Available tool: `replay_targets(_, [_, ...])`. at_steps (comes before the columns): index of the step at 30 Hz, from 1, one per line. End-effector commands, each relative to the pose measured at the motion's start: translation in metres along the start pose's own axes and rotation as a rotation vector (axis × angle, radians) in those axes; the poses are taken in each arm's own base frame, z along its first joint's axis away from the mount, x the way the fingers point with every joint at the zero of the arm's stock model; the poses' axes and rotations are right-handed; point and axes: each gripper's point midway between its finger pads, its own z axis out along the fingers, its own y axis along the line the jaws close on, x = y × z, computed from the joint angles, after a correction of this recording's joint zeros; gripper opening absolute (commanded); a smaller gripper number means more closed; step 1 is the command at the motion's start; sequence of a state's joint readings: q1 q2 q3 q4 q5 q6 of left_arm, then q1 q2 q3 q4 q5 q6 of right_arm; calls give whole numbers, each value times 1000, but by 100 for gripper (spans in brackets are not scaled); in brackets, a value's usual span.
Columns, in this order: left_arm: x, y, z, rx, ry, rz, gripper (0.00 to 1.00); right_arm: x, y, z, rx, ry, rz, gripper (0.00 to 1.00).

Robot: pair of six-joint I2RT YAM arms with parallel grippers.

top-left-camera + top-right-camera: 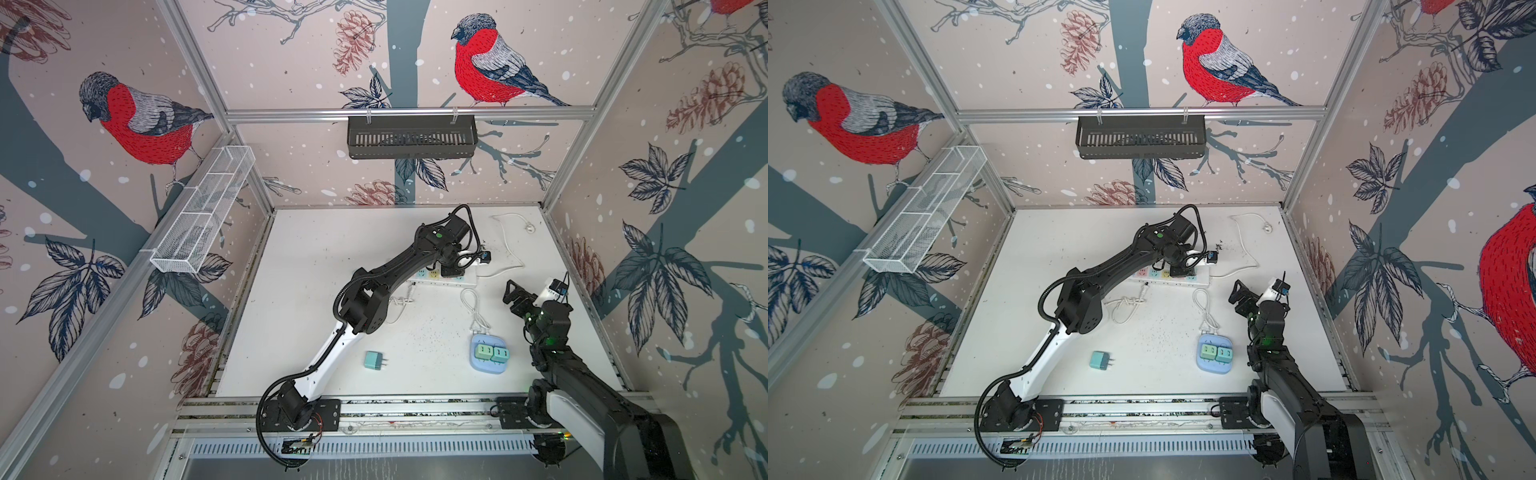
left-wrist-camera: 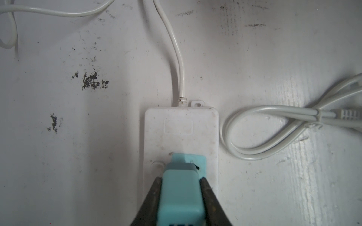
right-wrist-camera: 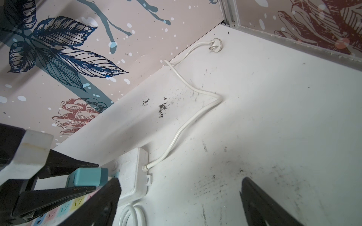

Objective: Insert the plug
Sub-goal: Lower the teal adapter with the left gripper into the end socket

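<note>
Left gripper (image 2: 181, 179) clenched on the teal plug (image 2: 181, 195), plug's front end at a blue socket near the cord end of the white power strip (image 2: 181, 127), right gripper (image 3: 180, 184) spread wide, grasping nothing, just beside the strip

This is a robotics lab test cell, not a lived-in room. An aluminium frame (image 1: 409, 113) boxes in a small white worktop (image 1: 316, 257). Its wall panels (image 1: 141, 124) carry printed bullfinch wallpaper, a staged backdrop rather than decoration. The left arm (image 1: 390, 270) and right arm (image 1: 582, 374) are bolted to a rail (image 1: 415, 409) along the front edge, with their cables exposed. A wire basket (image 1: 208, 203) and a black basket (image 1: 411, 141) hang from the frame. Practice props lie on the worktop: a power strip (image 2: 181, 133) and a socket block (image 1: 489, 370). Scuffs (image 2: 94, 81) mark the paint.
</note>
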State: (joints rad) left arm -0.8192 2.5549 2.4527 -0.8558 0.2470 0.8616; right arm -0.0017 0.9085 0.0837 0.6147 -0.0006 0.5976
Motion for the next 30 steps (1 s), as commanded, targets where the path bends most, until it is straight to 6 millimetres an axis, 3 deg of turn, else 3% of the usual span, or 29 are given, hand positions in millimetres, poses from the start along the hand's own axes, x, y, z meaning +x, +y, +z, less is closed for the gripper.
replay_targets(1, [20, -15, -1, 38, 113, -39, 0, -7, 7, 0, -29, -27, -4, 96])
replay_targets(7, [28, -26, -11, 69, 167, -82, 0, -7, 7, -2, -32, -33, -6, 96])
replay_targets(21, [39, -41, -13, 128, 215, -85, 0, -7, 8, -3, -32, -37, -10, 96])
replay_targets(30, [40, -37, -26, 115, 218, -84, 0, -6, 8, -3, -32, -34, -12, 96])
